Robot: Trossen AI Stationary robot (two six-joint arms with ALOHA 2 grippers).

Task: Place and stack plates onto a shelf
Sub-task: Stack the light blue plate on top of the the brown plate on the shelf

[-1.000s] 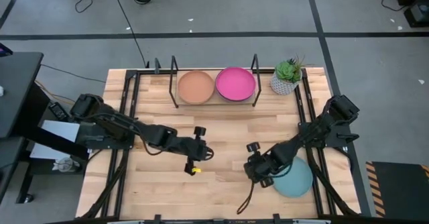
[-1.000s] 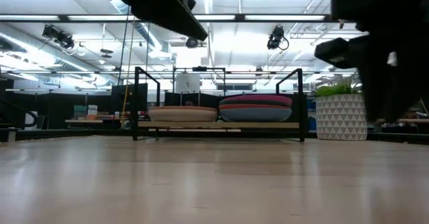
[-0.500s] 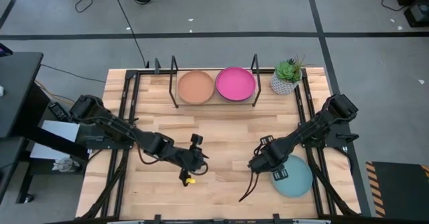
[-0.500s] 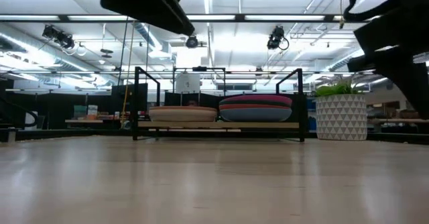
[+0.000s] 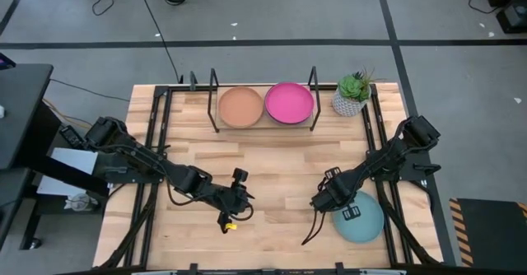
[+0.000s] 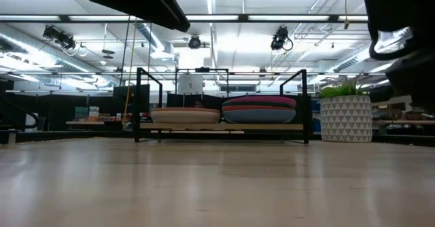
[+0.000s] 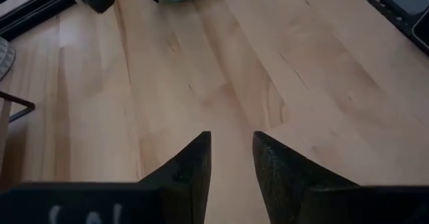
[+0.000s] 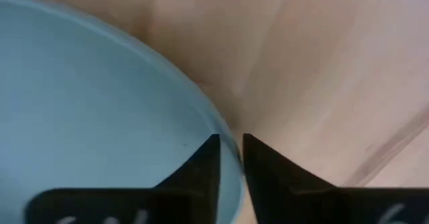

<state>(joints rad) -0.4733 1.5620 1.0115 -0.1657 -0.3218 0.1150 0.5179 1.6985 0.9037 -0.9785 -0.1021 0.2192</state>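
High view: two plate stacks, tan-topped (image 5: 240,107) and pink-topped (image 5: 289,102), are shelved on the low light-wood shelf (image 5: 311,88), while the light teal round plate (image 5: 362,217) is straddled near-right by the right gripper (image 5: 319,201), not yet clamped; left gripper (image 5: 234,209) is parted, empty.

Bright even light from overhead ceiling strips (image 6: 204,18) glaring white at table height, soft faint shadows under the arms on the pale tabletop (image 5: 272,176), near tabletop blurred in the low view, right wrist view soft and hazy, arm silhouettes black against the ceiling
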